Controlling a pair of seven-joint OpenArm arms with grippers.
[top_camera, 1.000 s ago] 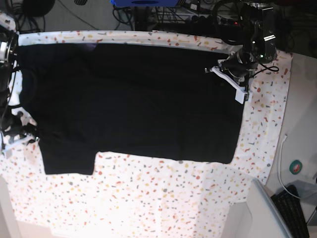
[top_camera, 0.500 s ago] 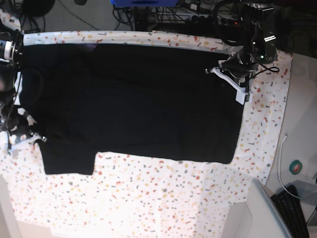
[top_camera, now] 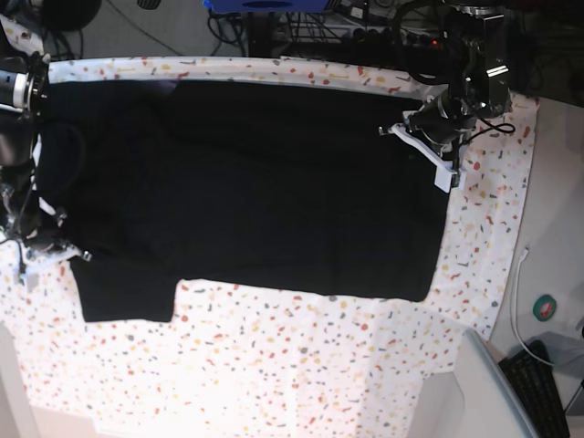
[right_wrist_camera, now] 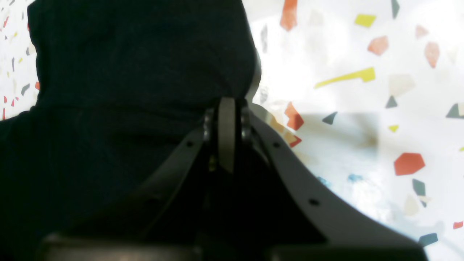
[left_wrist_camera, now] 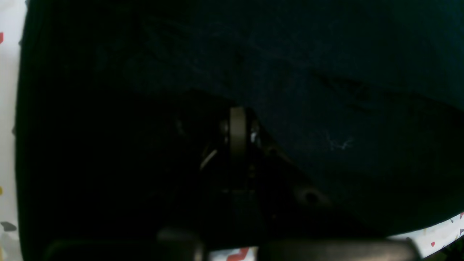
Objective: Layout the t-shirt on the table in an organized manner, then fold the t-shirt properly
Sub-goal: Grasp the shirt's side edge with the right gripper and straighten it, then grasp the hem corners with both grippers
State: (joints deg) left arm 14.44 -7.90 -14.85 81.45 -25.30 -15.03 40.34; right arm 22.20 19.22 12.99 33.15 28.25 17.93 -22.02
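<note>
The black t-shirt [top_camera: 255,182] lies spread flat across the speckled table [top_camera: 274,365], with one sleeve reaching toward the front left. My left gripper [top_camera: 436,169] sits at the shirt's far right corner. In the left wrist view its fingers [left_wrist_camera: 237,112] are shut, and dark fabric [left_wrist_camera: 290,54] is gathered at the tips. My right gripper [top_camera: 57,245] is at the shirt's left edge, beside the sleeve. In the right wrist view that gripper [right_wrist_camera: 226,105] is shut on the edge of the black cloth [right_wrist_camera: 127,54], with the flecked table [right_wrist_camera: 362,54] to its right.
Grey floor lies beyond the table's right edge, with a white cable [top_camera: 518,301], a round green object [top_camera: 546,307] and a keyboard [top_camera: 538,388]. A grey box corner [top_camera: 474,392] juts in at the front right. Cables and a blue object [top_camera: 265,5] lie behind the table.
My right gripper has shifted slightly along the shirt's left edge and closed its jaws on the cloth. The left arm and the shirt have not visibly moved.
</note>
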